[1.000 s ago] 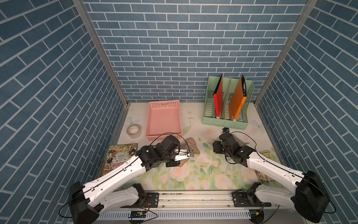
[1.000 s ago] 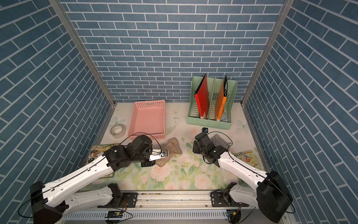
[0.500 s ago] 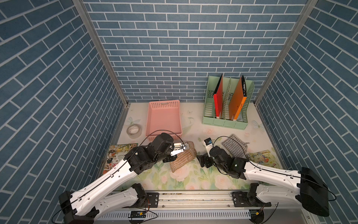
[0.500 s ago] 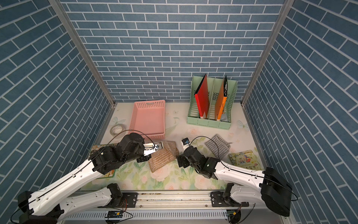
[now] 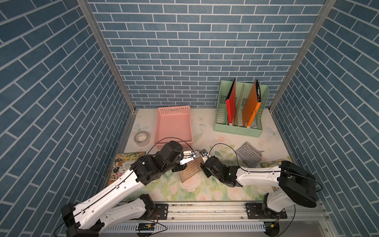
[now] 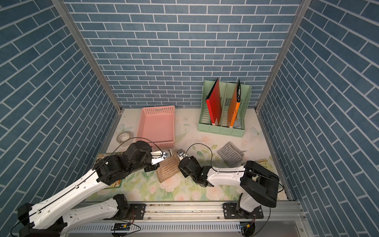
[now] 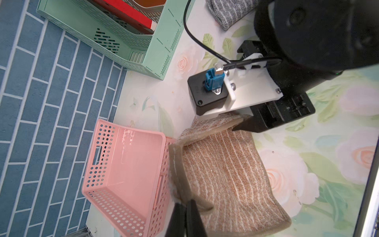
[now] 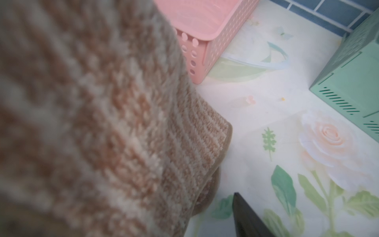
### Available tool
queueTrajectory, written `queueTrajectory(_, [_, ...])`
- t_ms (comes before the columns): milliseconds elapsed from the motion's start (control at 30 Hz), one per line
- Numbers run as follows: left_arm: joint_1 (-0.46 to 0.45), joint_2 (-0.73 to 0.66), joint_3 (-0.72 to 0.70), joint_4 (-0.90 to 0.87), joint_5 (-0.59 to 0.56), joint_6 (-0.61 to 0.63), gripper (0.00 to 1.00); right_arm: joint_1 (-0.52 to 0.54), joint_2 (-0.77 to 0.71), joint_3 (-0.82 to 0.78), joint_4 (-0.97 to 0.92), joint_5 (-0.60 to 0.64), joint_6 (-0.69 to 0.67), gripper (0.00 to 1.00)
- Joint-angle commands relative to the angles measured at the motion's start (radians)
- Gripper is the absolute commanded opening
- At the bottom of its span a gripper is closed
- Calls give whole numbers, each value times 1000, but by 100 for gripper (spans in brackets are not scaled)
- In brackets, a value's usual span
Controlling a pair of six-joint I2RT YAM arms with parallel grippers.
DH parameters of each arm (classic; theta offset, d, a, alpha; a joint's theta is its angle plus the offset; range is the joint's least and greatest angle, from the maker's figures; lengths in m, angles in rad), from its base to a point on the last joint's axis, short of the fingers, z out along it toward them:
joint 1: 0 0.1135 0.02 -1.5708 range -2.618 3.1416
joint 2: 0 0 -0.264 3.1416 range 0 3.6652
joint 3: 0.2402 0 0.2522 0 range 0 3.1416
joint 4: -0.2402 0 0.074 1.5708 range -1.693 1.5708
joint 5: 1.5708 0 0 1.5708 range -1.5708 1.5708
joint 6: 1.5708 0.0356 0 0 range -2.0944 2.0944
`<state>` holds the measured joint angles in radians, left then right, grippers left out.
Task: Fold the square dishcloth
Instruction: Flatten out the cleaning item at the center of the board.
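— Where's the tan-and-white striped square terry dishcloth (image 5: 189,170)?

— On the floral-print table covering (image 5: 205,190), towards the front and between the two arms. Its near part lies on the printed flowers. The far edge is lifted and sits just in front of the pink perforated plastic basket (image 5: 173,125).

— Who has hold of it?

— The left gripper (image 7: 185,205). Its two dark fingers are pressed tight together on the raised hem. In the left wrist view the dishcloth hangs from that pinch and sags across to its other raised corner.

— And that other corner?

— The right gripper (image 7: 239,124) is right at it. A dark fingertip meets the folded-over hem there.

— Closed on it?

— Not yet. In the right wrist view the fabric is blurred and very close. It fills most of the picture and hides one finger. The single black finger (image 8: 250,217) that shows stands clear of the dishcloth's edge, with bare table between them. So it is still part open.

— Anything nearby?

— A grey striped knitted cloth (image 5: 249,155) lies flat, well apart on the right side. It is in front of the mint-green plastic file rack (image 5: 238,130), which holds red and orange folders.
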<state>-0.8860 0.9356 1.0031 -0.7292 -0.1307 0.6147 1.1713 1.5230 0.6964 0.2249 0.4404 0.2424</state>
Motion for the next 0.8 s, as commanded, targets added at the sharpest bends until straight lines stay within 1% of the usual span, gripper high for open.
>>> queueTrajectory(0, [4,-20,-8,-24,18,-12,0,-2,-71,0,48,84,-38,39])
queueTrajectory(67, [4,-28,-4,-32,38,-15,0,-2,-130,-1,-2,66,-45,19])
queueTrajectory(100, [4,-31,-1,-38,49,-20,0,0,-158,-1,-33,52,-46,11])
queueTrajectory(167, [4,-37,8,-52,78,-32,0,12,-230,2,-129,26,-37,0])
queueTrajectory(267, [4,-46,25,-89,153,-57,0,48,-329,33,-317,17,-1,0])
queueTrajectory(367, [4,-60,32,-125,237,-84,0,110,-414,88,-528,3,47,0])
queueTrajectory(500, [2,-97,42,-178,316,-98,0,186,-485,171,-737,-29,122,0])
queueTrajectory(600, [2,-135,38,-187,328,-99,0,201,-496,204,-825,-30,149,0])
queueTrajectory(767, [2,-148,29,-226,330,-90,0,202,-479,239,-879,-69,149,0])
